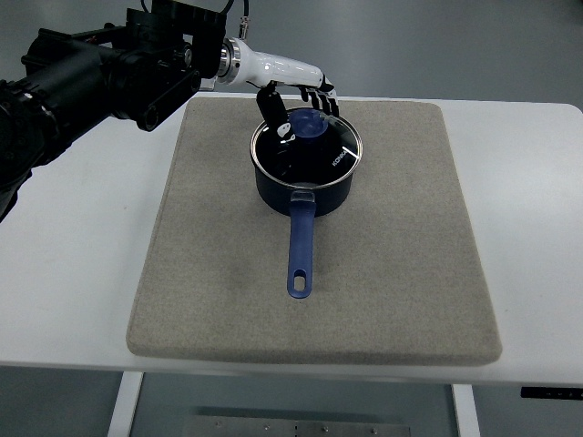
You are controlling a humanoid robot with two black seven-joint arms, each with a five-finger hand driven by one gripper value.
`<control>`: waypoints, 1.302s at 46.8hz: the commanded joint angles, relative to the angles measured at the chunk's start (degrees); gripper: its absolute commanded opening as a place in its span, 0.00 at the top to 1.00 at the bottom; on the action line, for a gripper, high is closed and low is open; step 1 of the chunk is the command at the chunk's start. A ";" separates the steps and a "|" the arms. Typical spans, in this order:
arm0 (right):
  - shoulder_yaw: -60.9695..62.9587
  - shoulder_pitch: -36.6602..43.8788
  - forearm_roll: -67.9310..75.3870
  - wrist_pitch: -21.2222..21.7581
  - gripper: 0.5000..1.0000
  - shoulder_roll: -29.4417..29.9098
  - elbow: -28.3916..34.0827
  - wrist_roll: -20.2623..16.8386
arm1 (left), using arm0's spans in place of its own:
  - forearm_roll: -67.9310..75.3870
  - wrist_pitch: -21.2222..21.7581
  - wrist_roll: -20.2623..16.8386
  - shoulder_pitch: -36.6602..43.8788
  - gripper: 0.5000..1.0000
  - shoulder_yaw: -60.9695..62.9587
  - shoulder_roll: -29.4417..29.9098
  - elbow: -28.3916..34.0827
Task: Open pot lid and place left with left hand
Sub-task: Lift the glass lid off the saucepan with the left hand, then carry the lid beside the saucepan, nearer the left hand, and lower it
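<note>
A dark blue saucepan (305, 177) sits on a grey felt mat (401, 273) that covers most of a white table (82, 273). The pan stands in the far half of the mat, a little left of its middle line, with its blue handle (301, 246) pointing toward the near edge. The handle ends in a hanging slot well short of the mat's front border.

The glass lid (319, 155) is still seated on the pan, its metal rim level all round. A short white word is printed on the glass near the right rim, too small to read for certain.

The left hand (296, 105) reaches in from the upper left on a black arm (82, 82) with a white wrist shell. Its dark fingers (271, 107) curve down over the blue knob (310, 126) at the lid's centre and appear to touch it, but whether they have closed on it cannot be told from this angle.

To the left of the pan the mat lies bare as far as its left edge, and a strip of white table runs beyond that. The right and near parts of the mat are likewise open. The far edge of the mat is just behind the pan.
</note>
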 commanded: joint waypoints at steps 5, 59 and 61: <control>0.09 0.00 0.06 0.01 0.17 0.00 -0.01 0.00 | -0.01 -0.17 0.00 -0.07 0.66 0.00 0.00 0.07; -0.09 0.00 -0.03 0.09 0.17 0.00 -0.01 -0.09 | -6.68 0.62 0.00 -0.43 1.00 -2.73 13.18 2.18; -0.09 0.00 -0.03 0.09 0.17 0.00 -0.01 -0.09 | -7.91 0.62 0.00 0.53 1.00 -2.73 14.59 2.18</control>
